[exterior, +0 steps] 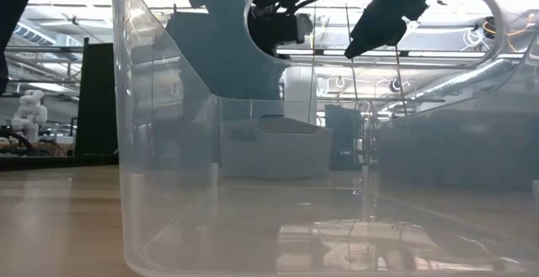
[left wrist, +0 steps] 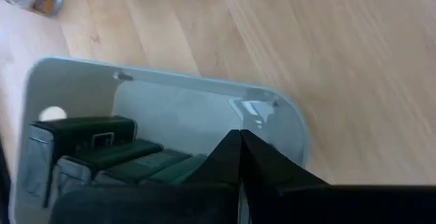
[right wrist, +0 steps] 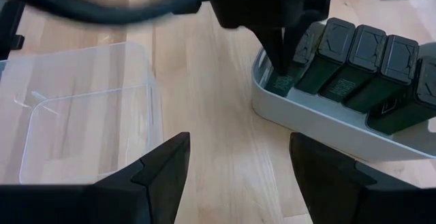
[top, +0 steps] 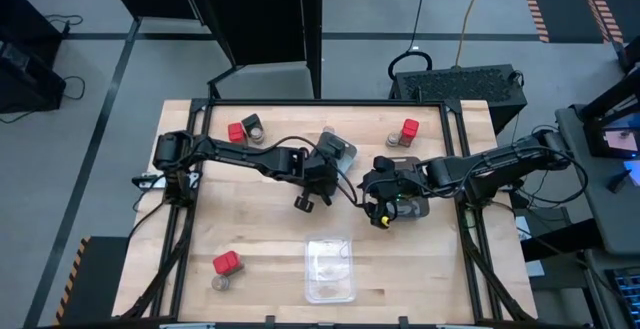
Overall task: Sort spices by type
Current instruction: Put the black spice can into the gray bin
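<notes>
Wood, plastic and matt black parts

The table (top: 260,239) is pale smooth wood with visible grain; the clear tray (top: 331,269) is glossy transparent plastic; the dark blocks (right wrist: 354,64) look matt plastic, in a smooth grey tray (right wrist: 320,118).

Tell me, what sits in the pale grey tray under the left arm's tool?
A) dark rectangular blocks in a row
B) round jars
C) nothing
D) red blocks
A: the left wrist view shows the pale grey tray holding dark rectangular blocks side by side, with the shut left tool just above them.
</notes>
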Robot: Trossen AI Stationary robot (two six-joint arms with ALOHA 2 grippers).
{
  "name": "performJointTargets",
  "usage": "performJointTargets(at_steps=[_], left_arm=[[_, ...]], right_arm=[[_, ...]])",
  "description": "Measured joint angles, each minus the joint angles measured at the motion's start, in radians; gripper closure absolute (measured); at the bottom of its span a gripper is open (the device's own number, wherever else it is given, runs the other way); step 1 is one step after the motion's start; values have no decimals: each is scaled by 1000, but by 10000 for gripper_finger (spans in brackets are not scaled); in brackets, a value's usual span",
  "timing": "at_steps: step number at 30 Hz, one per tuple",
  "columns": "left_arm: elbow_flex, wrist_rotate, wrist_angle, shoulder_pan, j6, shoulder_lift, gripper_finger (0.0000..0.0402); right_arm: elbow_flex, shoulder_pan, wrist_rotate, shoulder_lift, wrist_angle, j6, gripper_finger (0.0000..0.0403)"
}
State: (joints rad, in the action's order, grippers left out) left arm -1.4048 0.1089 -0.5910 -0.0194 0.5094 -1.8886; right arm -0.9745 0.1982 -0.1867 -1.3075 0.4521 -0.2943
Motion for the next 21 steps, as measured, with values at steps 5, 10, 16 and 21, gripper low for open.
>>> performJointTargets(at_steps=[5, 10, 16, 21], left_arm=[[0, 12, -35, -19, -6, -3, 387], [0, 48, -52, -25, -6, -3, 387], [0, 48, -56, -24, -5, -3, 387], [-12, 30, -52, -10, -5, 14, 387]], right_arm=[[0, 0, 0, 0, -1, -1, 165], [0, 0, 0, 0, -1, -5, 165], [0, 0, 0, 0, 0, -5, 165], [0, 0, 1, 0, 1, -3, 165]])
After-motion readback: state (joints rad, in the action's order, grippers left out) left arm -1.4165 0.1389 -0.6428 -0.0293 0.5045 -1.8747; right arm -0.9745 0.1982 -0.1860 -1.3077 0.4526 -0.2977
